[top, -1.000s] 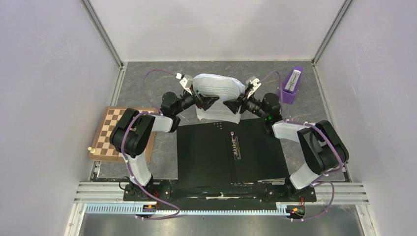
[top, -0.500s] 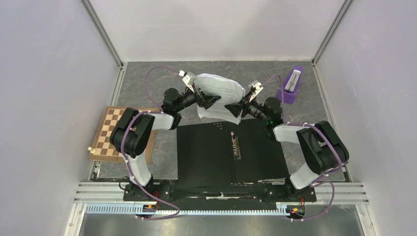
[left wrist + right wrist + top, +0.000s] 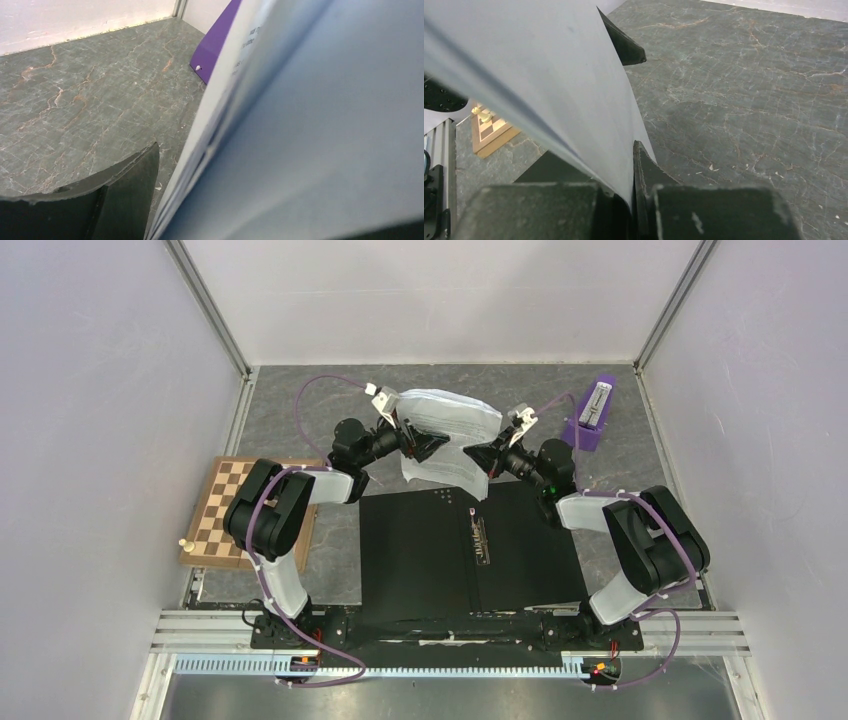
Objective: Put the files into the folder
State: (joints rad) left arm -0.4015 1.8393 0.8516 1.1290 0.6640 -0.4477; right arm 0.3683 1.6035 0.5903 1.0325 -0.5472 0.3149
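Pale walls (image 3: 100,440) are closing in a grey marbled worktop (image 3: 300,420). The folder (image 3: 420,550) is lying open at the centre, its black inside facing up. The files (image 3: 445,435) are hanging bowed at the folder's 12 o'clock. A chessboard (image 3: 225,505) is lying at 9 o'clock. The right fingers (image 3: 644,175) are pinching the files' edge; the left fingers (image 3: 125,195) are standing wide at the other edge.

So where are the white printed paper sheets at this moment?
In the top view, the white printed paper sheets hang at the far centre, between the left gripper and the right gripper, by the far edge of the open black folder.
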